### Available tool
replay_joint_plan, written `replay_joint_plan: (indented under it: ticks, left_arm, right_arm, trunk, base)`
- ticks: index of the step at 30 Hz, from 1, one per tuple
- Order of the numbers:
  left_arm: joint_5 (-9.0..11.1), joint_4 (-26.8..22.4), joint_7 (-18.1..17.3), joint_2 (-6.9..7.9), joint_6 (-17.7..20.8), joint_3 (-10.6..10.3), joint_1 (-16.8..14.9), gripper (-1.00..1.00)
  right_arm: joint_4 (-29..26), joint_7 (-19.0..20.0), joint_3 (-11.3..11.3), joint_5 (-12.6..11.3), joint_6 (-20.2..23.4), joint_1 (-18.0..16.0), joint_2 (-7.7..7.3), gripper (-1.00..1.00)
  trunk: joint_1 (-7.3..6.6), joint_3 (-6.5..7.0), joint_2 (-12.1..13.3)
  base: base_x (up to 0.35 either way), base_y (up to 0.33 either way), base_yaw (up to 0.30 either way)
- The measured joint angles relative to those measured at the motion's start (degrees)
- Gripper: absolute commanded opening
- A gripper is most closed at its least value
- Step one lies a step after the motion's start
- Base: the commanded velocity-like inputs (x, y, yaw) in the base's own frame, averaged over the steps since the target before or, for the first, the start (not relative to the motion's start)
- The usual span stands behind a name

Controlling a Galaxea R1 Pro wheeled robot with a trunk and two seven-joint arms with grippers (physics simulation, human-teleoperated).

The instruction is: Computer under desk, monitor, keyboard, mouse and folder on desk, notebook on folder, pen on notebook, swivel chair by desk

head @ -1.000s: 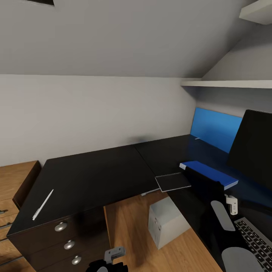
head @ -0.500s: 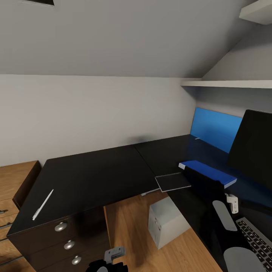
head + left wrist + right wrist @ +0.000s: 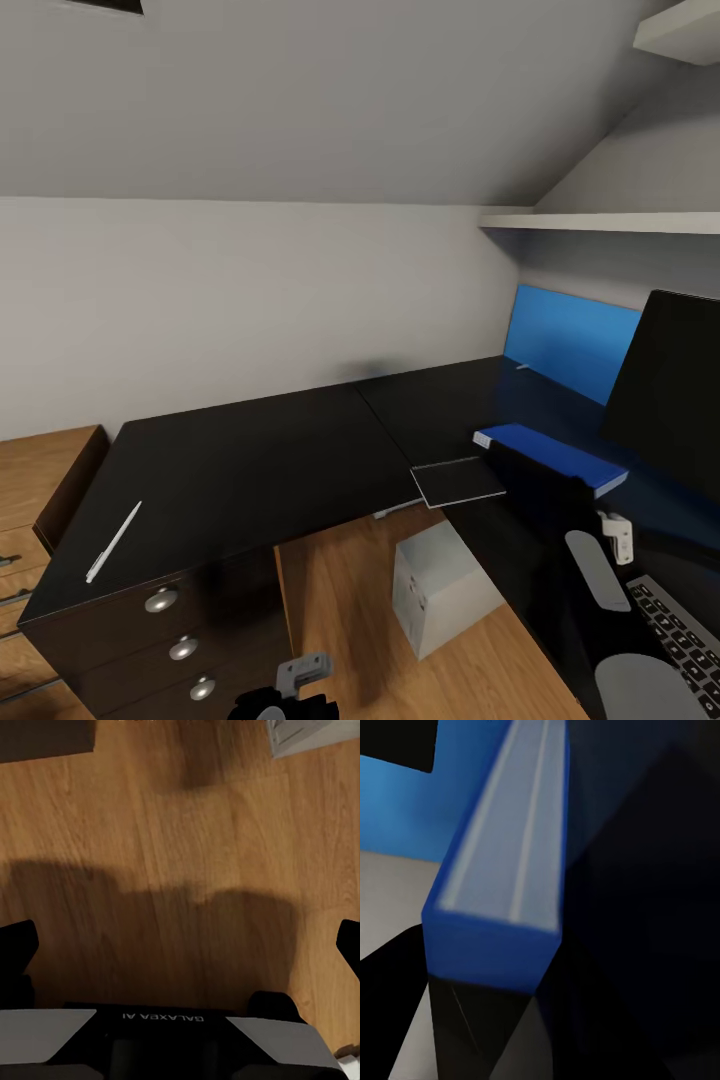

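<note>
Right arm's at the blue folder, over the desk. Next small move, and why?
Probably ease the folder down flat onto the desk and release it: its edge shows very close in the right wrist view, so it seems held, and the notebook and pen are not yet stacked on it.

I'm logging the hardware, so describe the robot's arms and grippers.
The left gripper has black fingers, pale grey shell panels and white, upside-down GALAXEA AI lettering on a black band. The right arm is black with rounded grey panels and a small white bracket.
</note>
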Motion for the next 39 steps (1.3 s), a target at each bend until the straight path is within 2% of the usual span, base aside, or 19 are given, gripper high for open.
replay_joint_plan:
  ticks: [5,28,29,39]
  left_arm:
    - [0.0,0.0,0.0,-0.02,0.0,0.0,0.0,1.00]
    - [0.3,0.0,0.2,-0.08,0.0,-0.2,0.0,1.00]
    - [0.3,0.0,0.2,-0.08,0.0,-0.2,0.0,1.00]
    - [0.3,0.0,0.0,-0.08,0.0,-0.2,0.0,1.00]
  right_arm:
    - [0.0,0.0,-0.1,-0.1,0.2,0.0,-0.38,-1.00]
    - [0.0,0.1,-0.1,-0.1,-0.6,0.0,-0.07,-1.00]
    - [0.0,0.1,-0.1,-0.1,-0.6,0.0,-0.06,1.00]
    - [-0.1,0.1,-0.2,0.0,-0.6,0.0,-0.14,1.00]
  trunk:
    - [0.00,0.00,0.0]
    - [0.00,0.00,0.0]
    - [0.00,0.00,0.0]
    - [0.00,0.00,0.0]
  base:
    - [0.000,0.000,0.000]
    - [0.000,0.000,0.000]
    - [0.000,0.000,0.000]
    - [0.000,0.000,0.000]
